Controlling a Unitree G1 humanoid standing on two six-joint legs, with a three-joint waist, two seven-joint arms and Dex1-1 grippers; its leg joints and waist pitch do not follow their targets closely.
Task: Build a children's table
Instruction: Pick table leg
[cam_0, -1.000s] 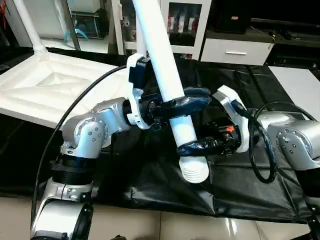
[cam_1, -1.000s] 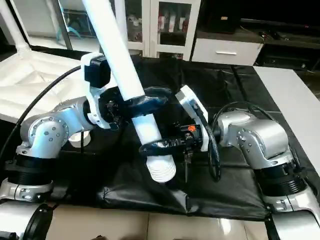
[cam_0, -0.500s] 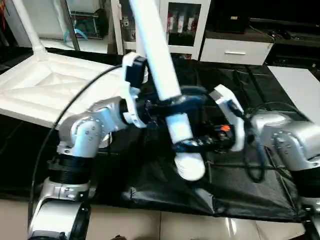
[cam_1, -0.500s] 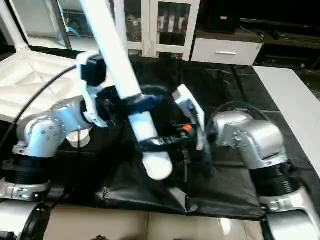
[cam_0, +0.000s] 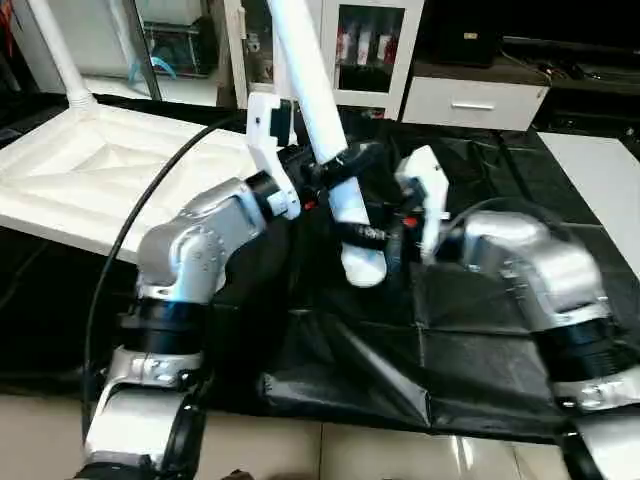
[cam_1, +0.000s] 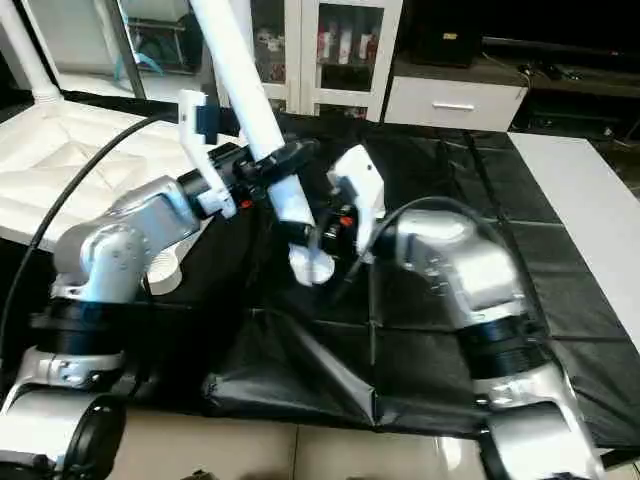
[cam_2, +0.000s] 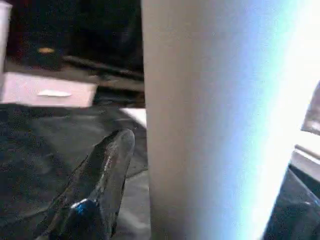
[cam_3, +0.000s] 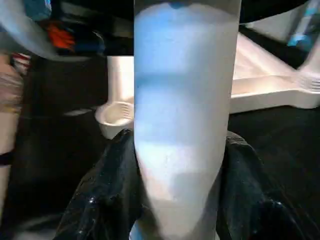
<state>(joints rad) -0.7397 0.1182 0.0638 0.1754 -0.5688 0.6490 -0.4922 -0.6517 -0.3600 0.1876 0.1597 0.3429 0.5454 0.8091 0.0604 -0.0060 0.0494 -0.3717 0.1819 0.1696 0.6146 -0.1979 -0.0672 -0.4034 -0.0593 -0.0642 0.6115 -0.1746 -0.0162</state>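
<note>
The children's table top (cam_0: 90, 170) lies upside down at the left on the black cloth, ribbed underside up. One leg (cam_0: 58, 50) stands in its far corner. Over the middle of the cloth a second white tube leg (cam_0: 310, 90) is held steeply tilted, flared end (cam_0: 362, 268) down. My left gripper (cam_0: 345, 165) reaches round its shaft; in the left wrist view one finger (cam_2: 102, 190) stands a little off the tube. My right gripper (cam_0: 372, 237) is shut on the leg just above the flare, with both fingers (cam_3: 107, 195) pressed to its sides. A corner socket (cam_3: 116, 116) shows behind.
The black-draped work table (cam_0: 480, 340) runs right and towards me, with wrinkled cloth near its front edge. A white drawer unit (cam_0: 470, 100) and a glass-fronted cabinet (cam_0: 365, 45) stand behind it. A white surface (cam_0: 600, 170) lies at the far right.
Both arms have carried the leg away from me, and its flared end now sits farther back over the cloth. The left gripper's fingers have loosened around the shaft. The right keeps its hold.
</note>
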